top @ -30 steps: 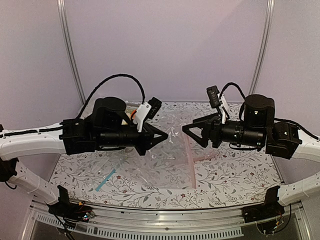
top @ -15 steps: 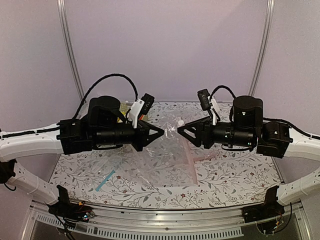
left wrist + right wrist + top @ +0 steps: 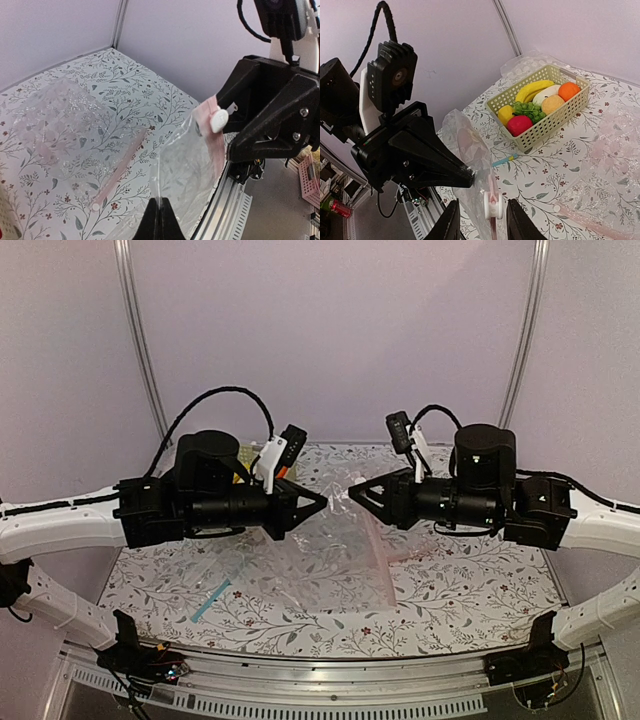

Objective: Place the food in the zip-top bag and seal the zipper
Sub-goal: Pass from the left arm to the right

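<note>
Top external, right gripper (image 3: pixel 353 496) nearer zip-top bag (image 3: pixel 337 508)

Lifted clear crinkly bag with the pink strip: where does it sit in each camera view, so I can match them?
Top external: the lifted clear crinkly plastic bag hangs at centre.
Left wrist: lower centre-right, pinched by the left fingers at the bottom edge.
Right wrist: lower centre, its pale pink strip between the right fingers.
Shared landmark: the floral table cover, in all three.
</note>
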Robot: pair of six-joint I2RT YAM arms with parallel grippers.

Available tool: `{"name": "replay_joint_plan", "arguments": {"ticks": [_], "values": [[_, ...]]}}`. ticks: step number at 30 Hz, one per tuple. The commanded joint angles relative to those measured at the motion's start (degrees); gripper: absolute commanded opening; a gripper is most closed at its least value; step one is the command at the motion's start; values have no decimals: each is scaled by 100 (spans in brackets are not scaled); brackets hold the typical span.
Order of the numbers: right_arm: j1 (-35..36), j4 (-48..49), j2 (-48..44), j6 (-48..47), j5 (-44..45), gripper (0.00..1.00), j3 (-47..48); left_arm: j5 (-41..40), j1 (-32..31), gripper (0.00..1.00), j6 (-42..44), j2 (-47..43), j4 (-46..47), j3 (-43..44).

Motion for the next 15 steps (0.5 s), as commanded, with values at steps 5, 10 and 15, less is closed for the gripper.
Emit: {"name": "replay_joint_plan", "arguments": {"ticks": [5,10,15], "values": [[-20,6,100,1,134,26,210,92,104,0,-30,-115,96,-92],[-23,6,84,-25,293,25,222,122,107,0,-55,-125,114,-92],[-19,6,100,-24,285,20,224,140,104,0,-57,-127,115,-92]]}}
